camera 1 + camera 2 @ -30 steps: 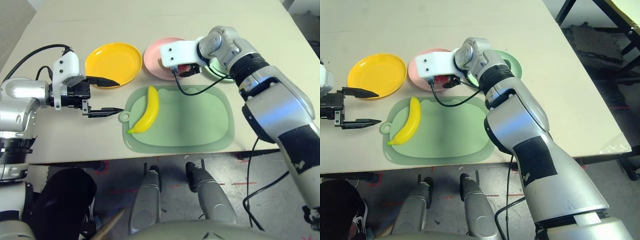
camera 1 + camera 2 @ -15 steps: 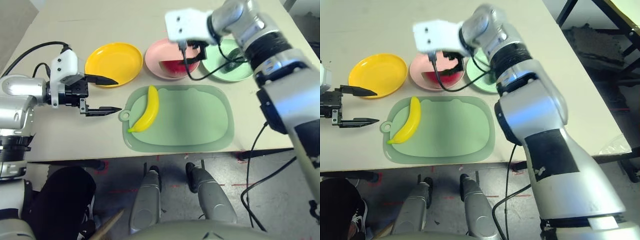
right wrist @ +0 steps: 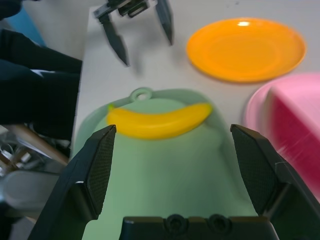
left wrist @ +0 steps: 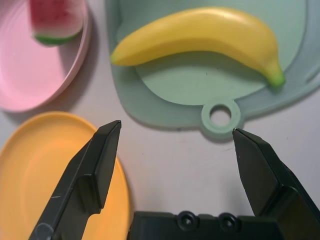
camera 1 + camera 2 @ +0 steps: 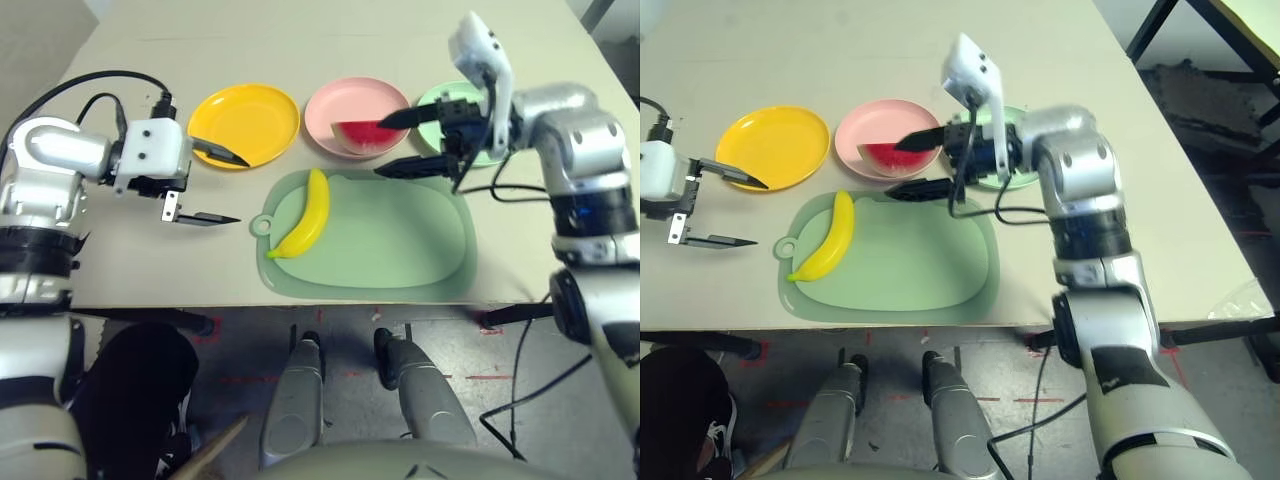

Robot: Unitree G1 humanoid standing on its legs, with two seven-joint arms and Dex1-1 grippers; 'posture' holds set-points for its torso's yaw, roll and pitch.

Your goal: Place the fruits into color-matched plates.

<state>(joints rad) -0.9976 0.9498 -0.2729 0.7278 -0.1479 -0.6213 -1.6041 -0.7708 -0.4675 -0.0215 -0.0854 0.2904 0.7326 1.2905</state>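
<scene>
- The banana lies on the pale green cutting mat, toward the mat's left end, its upper tip pointing at the gap between the yellow and pink plates and its lower tip near the mat's ring handle.
- The watermelon wedge sits in the pink plate, on the side of the plate nearest the robot, red face showing and green rind along its lower edge.
- The yellow plate stands at the left of the row with nothing in it; the pink plate is just beside it in the middle.
- The mint green plate is at the right of the row, largely covered by the right arm — whatever lies in it cannot be made out.
- Left gripper — jaws spread wide, nothing between them. It hovers over bare table left of the mat; one finger reaches over the near rim of the yellow plate, the other points at the ring handle.
- From the left wrist view, the banana and the ring handle lie ahead of the spread fingers.
- Right gripper — also wide apart and holding nothing. It points left, with one finger above the watermelon wedge and the other over the far edge of the mat.
- In the right wrist view the banana lies ahead between the two fingers, with the left gripper beyond it.
</scene>
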